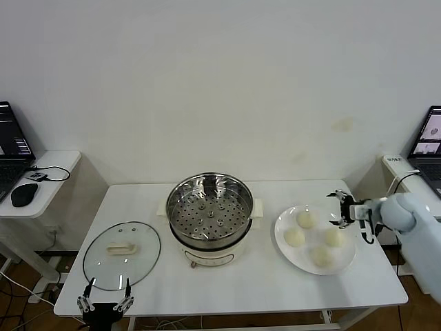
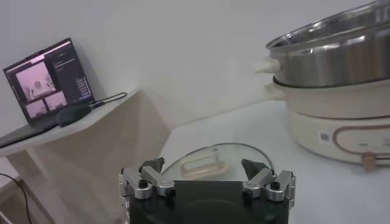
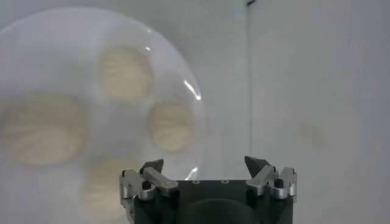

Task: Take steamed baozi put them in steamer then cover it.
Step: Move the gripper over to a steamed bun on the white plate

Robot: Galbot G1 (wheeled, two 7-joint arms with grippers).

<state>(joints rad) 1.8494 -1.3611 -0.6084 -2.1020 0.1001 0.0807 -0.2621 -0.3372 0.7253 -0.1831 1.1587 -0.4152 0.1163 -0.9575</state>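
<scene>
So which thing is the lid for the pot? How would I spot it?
Find the shiny steamer in the middle of the white table. On its left, near the table's front edge, lies the lid, just beyond the open left gripper. Unlike the white plate of buns, it is see-through glass with a cream handle on top.

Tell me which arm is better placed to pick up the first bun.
The right: its open end effector hovers at the white plate's rim, beside the four cream-white round buns. The left end effector sits by the clear glass lid, across the steel steamer pot.
</scene>
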